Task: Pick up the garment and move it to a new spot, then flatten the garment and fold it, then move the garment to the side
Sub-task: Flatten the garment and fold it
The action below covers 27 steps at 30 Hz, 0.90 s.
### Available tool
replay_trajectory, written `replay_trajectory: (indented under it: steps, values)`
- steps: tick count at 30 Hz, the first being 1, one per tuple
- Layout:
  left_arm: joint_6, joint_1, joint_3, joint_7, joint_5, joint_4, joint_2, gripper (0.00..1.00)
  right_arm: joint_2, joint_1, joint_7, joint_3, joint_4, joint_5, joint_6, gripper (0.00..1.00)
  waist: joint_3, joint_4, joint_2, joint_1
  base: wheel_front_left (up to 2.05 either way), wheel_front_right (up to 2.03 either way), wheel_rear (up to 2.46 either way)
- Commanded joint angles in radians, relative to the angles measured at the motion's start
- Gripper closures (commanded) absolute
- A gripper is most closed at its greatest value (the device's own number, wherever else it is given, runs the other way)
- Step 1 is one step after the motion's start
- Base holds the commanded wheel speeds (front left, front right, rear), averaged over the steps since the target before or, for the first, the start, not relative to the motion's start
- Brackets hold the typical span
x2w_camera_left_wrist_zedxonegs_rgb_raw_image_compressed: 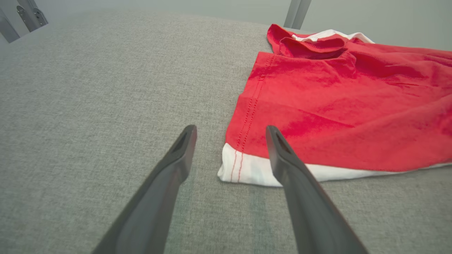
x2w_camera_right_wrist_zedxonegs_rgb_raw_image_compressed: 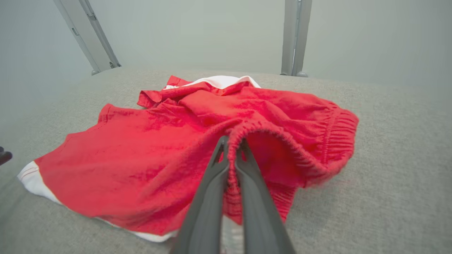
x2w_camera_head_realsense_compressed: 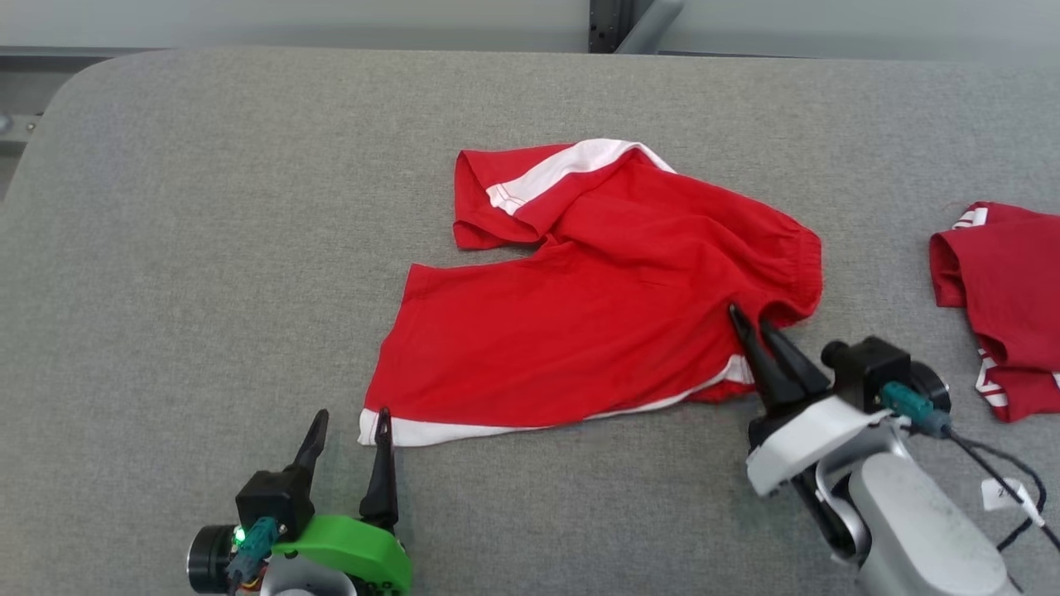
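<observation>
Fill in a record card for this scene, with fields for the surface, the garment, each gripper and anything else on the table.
Surface: grey fabric-covered table
Garment: red shorts with white trim, rumpled, partly folded over themselves
Left gripper: open, at the white hem corner, nothing held
Right gripper: shut on the elastic waistband
Other: second dark red garment at the table's right edge
Stage: shorts not yet flattened or folded

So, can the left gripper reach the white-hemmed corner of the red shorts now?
Probably yes: the left gripper is open and that corner of the red shorts lies right ahead of it, nothing in the way.
</observation>
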Motion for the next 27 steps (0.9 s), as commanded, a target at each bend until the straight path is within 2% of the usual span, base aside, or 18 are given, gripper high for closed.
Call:
replay_trajectory:
  steps: [1, 7, 16, 17, 18, 22, 27]
  values:
    - [-0.002, -0.022, -0.012, 0.0, -0.011, 0.001, 0.004, 0.0, -0.015, -0.048, -0.003, 0.0, 0.019, 0.004, -0.001, 1.0, 0.02, 0.025, 0.0077, 0.0, 0.0, 0.0, 0.0]
    - [0.008, -0.048, -0.058, 0.0, -0.031, 0.006, 0.004, 0.0, -0.054, -0.172, -0.003, -0.005, 0.13, 0.006, -0.001, 1.0, 0.052, 0.085, 0.0077, 0.0, 0.0, 0.0, 0.0]
    - [0.03, -0.07, -0.107, 0.0, -0.071, 0.001, 0.004, 0.0, -0.086, -0.327, -0.003, -0.049, 0.401, -0.028, -0.001, 1.0, 0.103, 0.168, 0.0077, 0.0, 0.0, 0.0, 0.0]
    - [0.031, -0.068, -0.107, 0.0, -0.071, 0.001, 0.004, 0.0, -0.085, -0.336, -0.003, -0.051, 0.424, -0.034, -0.001, 0.53, 0.103, 0.17, 0.0077, 0.0, 0.0, 0.0, 0.0]
    - [0.034, -0.067, -0.105, 0.0, -0.071, 0.0, 0.004, 0.0, -0.08, -0.342, -0.003, -0.057, 0.434, -0.033, -0.001, 0.0, 0.099, 0.168, 0.0077, 0.0, 0.0, 0.0, 0.0]
    - [0.044, -0.058, -0.081, 0.0, -0.06, -0.002, 0.004, 0.0, -0.073, -0.308, -0.003, -0.091, 0.41, -0.051, -0.001, 0.0, 0.071, 0.133, 0.0077, 0.0, 0.0, 0.0, 0.0]
    - [0.045, -0.037, -0.018, 0.0, -0.035, -0.009, 0.004, 0.0, -0.046, -0.199, -0.003, -0.149, 0.29, -0.071, -0.001, 0.0, 0.011, 0.05, 0.0077, 0.0, 0.0, 0.0, 0.0]
